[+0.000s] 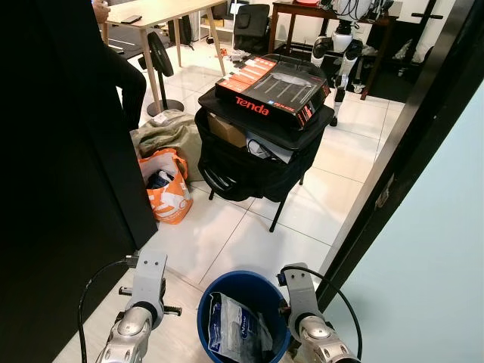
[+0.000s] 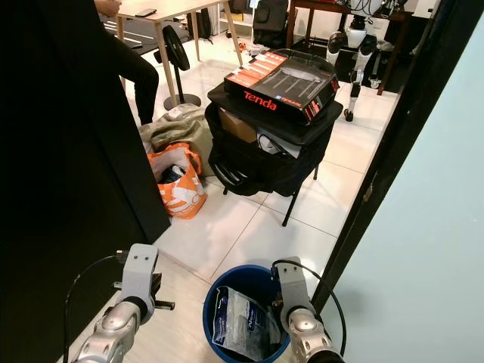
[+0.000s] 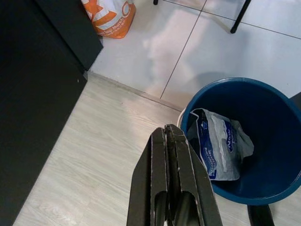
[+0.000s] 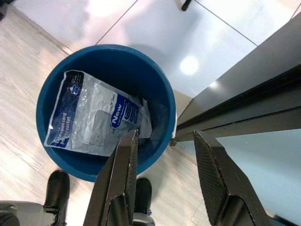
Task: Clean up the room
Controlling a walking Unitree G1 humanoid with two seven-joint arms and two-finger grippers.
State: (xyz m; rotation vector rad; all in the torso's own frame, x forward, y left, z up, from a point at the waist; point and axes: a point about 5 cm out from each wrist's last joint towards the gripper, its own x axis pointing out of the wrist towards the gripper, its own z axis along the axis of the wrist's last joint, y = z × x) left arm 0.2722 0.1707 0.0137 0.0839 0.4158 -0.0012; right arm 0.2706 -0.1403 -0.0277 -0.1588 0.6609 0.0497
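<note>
Blue bin (image 4: 155, 89) on the floor directly in front of the feet, at the seam where pale wood flooring meets white tile (image 1: 249, 242). Inside it, 1 crumpled clear plastic packet (image 4: 91, 117) with blue and white print, leaning against the inner wall. Right gripper (image 4: 164, 141) above the bin's rim on the side toward the dark door frame (image 1: 401, 151), its 2 black fingers (image 4: 124, 160) spread wide and holding nothing. Left gripper (image 3: 170, 141) beside the bin over the wood flooring, fingers (image 3: 162, 160) pressed together with nothing between them. Both silver forearms low in the head views, 1 on each side of the bin.

Further out on the tile, an orange shopping bag (image 1: 168, 185) next to a large black panel (image 1: 60, 151) along the left. Behind the bag, an olive-coloured bundle of fabric (image 1: 170, 132). Straight ahead, a black folding stand (image 1: 261, 151) stuffed with items, topped by a black and red Tenda box (image 1: 274, 89). Beyond that, a standing fan (image 1: 160, 60), a wooden table (image 1: 151, 13), a person's dark-clad leg (image 1: 130, 79), and another white humanoid robot (image 1: 338, 53) near a dark desk (image 1: 333, 15).
</note>
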